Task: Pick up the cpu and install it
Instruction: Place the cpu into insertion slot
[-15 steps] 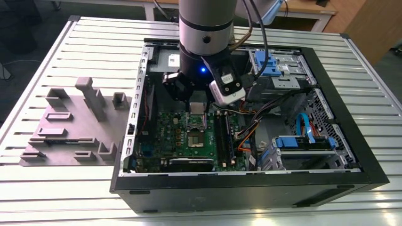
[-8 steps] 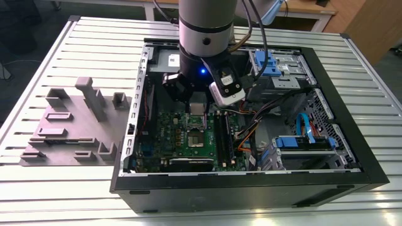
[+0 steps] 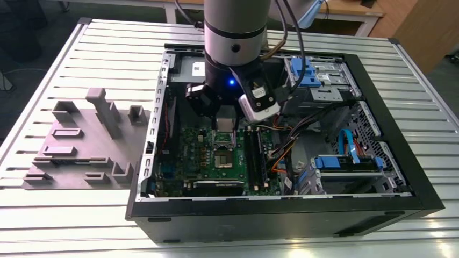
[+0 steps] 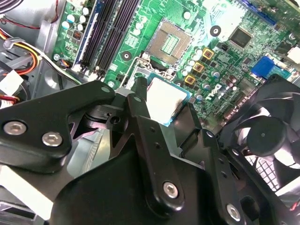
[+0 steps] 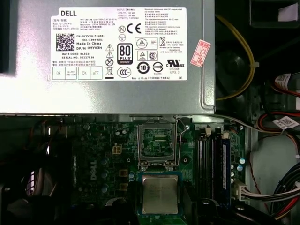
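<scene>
The cpu (image 5: 160,193) is a small square chip with a pale metal top (image 4: 165,98). My gripper (image 4: 165,107) is shut on it, one black finger against each side. In the exterior view the gripper (image 3: 224,126) hangs inside the open computer case, low over the green motherboard (image 3: 204,161). The open socket (image 4: 171,41), framed by its silver metal frame (image 5: 157,143), lies on the board just beyond the chip. The chip hovers above the board, apart from the socket.
A big grey power supply box with a white label (image 5: 93,56) sits close behind the socket. Black memory slots (image 4: 110,28) run beside it and a black fan (image 4: 267,136) stands on the other side. Coloured cables (image 3: 287,145), blue drive bays (image 3: 308,72) and the case wall (image 3: 287,215) surround the board. A grey fixture (image 3: 79,140) lies on the table.
</scene>
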You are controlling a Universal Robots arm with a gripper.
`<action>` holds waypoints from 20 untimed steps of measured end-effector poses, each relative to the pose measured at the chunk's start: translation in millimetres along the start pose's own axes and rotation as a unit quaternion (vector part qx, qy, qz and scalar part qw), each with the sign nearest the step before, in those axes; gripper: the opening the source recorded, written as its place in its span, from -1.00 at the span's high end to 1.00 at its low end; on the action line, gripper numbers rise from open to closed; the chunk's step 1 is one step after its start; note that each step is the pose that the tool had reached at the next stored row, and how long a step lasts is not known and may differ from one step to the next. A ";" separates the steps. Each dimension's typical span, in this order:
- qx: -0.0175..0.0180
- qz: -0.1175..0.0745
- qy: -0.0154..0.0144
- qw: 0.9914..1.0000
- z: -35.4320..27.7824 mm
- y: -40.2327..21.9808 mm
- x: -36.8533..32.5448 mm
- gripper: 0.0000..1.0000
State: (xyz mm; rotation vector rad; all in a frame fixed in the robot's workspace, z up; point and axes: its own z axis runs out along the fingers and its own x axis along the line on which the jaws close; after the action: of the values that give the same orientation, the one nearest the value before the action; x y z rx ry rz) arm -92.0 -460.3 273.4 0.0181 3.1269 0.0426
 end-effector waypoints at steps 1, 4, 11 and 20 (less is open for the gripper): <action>0.000 0.000 0.000 1.000 0.6 -0.1 0.1 0.06; 0.000 0.000 0.000 1.000 2.5 -0.1 0.3 0.06; 0.000 0.000 0.000 1.000 8.9 -1.2 0.7 0.06; 0.000 0.000 0.000 1.000 24.6 -13.3 1.0 0.06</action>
State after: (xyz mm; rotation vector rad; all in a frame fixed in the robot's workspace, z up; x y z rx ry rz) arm -92.8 -473.0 248.5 0.0184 3.1268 0.0422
